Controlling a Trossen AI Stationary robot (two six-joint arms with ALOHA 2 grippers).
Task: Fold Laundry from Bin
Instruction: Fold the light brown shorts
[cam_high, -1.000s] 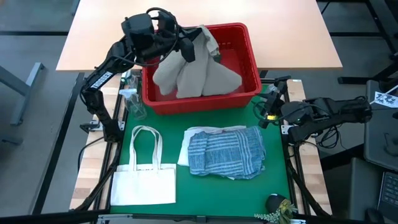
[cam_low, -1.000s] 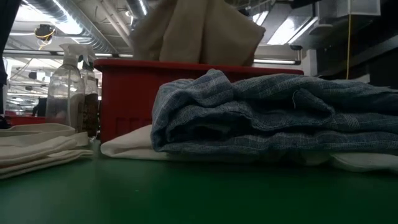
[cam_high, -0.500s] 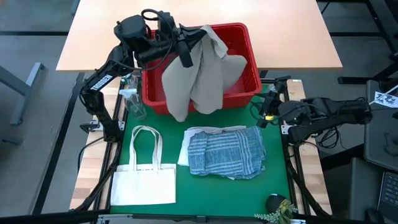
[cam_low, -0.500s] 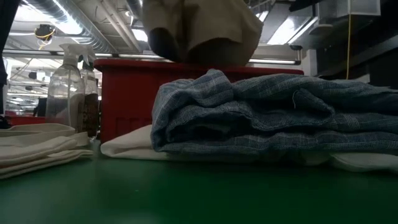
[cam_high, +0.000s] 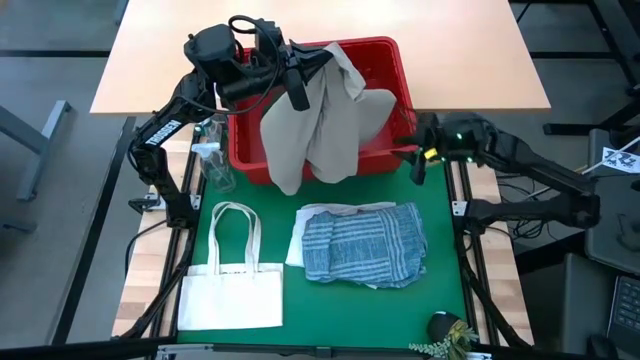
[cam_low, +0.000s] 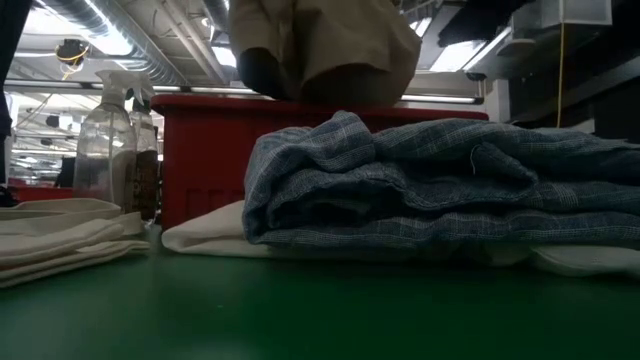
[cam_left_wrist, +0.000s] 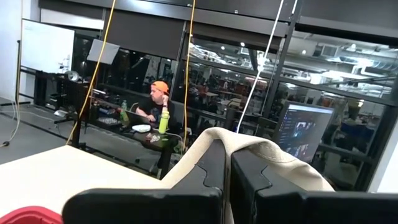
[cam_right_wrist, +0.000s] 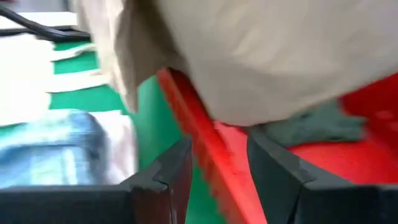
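A beige garment (cam_high: 318, 120) hangs from my left gripper (cam_high: 300, 78), which is shut on it above the red bin (cam_high: 398, 62). The cloth's lower end drapes over the bin's near wall (cam_high: 300, 170). My right gripper (cam_right_wrist: 217, 158) is open and empty at the bin's near right corner (cam_high: 412, 140); in its wrist view the red rim (cam_right_wrist: 202, 155) shows beyond the gap between its fingers. Dark green cloth (cam_right_wrist: 314, 124) lies in the bin. A folded blue-and-white striped garment (cam_high: 362, 245) rests on a white one (cam_high: 303, 240) on the green mat. My left gripper pinches a bunched fold of the beige garment (cam_left_wrist: 249, 146) between its two shut fingers, which point about level toward the table's right. The cloth drapes over the fingertips and hangs slack below them. One layer or several, I cannot tell.
A flat white tote bag (cam_high: 232, 292) lies on the mat at the near left. Clear spray bottles (cam_high: 214, 165) stand left of the bin. A small plant (cam_high: 450, 335) sits at the near right edge. Bare green mat (cam_high: 330, 320) lies in front of the folded stack.
My left gripper has tipped up and drawn the beige garment higher; its lower part has swung out of the bin and now hangs over the near wall. My right arm has swung from the table's right side toward the bin's near right corner, still open.
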